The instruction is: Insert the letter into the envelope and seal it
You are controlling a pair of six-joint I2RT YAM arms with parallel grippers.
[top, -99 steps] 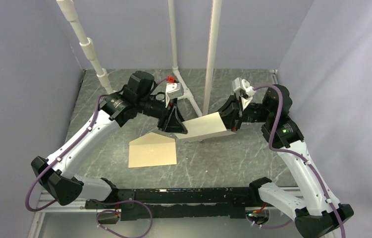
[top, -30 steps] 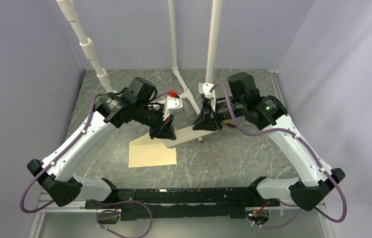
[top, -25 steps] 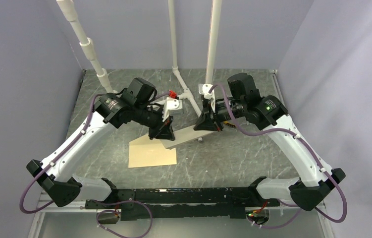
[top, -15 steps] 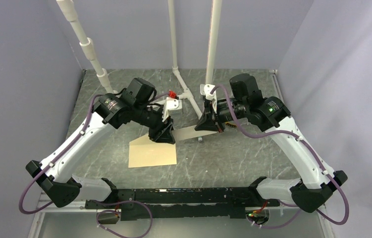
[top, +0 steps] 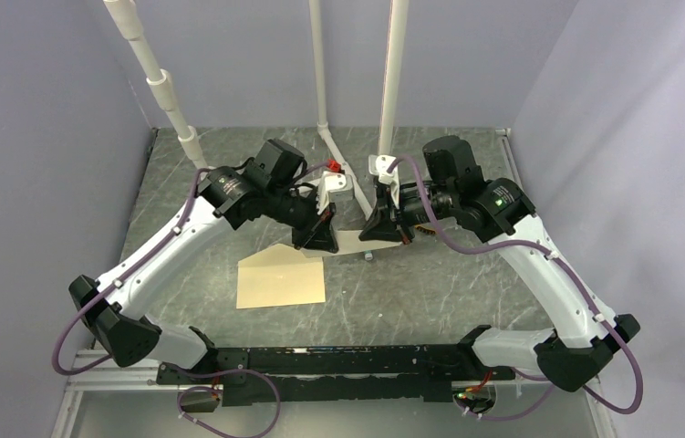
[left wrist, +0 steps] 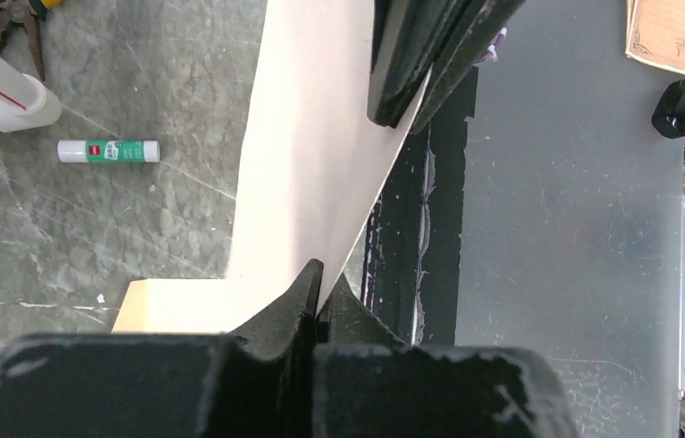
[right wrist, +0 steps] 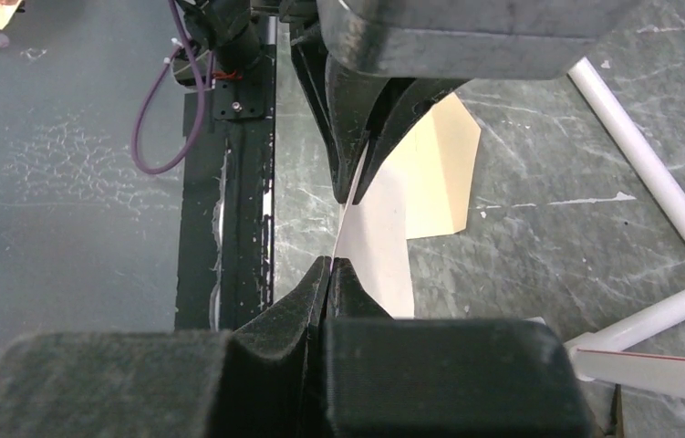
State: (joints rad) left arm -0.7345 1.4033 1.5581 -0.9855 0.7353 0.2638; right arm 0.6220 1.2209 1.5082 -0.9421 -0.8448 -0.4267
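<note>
The letter (top: 349, 241) is a pale pinkish sheet held above the table between both grippers. My left gripper (top: 317, 239) is shut on its left edge and my right gripper (top: 382, 230) is shut on its right edge. In the left wrist view the letter (left wrist: 311, 164) runs from my left gripper (left wrist: 320, 274) up to the right fingers (left wrist: 402, 73). In the right wrist view it (right wrist: 379, 246) runs from my right gripper (right wrist: 331, 265) to the left fingers (right wrist: 366, 137). The tan envelope (top: 281, 278) lies flat on the table below and left, flap open toward the back.
A glue stick (left wrist: 108, 151) lies on the table. White pipe stands (top: 338, 164) rise behind the grippers. Pliers (left wrist: 15, 18) lie near a pipe. The black front rail (top: 320, 360) runs along the near edge.
The right arm swung in over the table early on. My left gripper has since moved right and back toward the right gripper, so the letter's visible span between them is shorter. The envelope has not moved.
</note>
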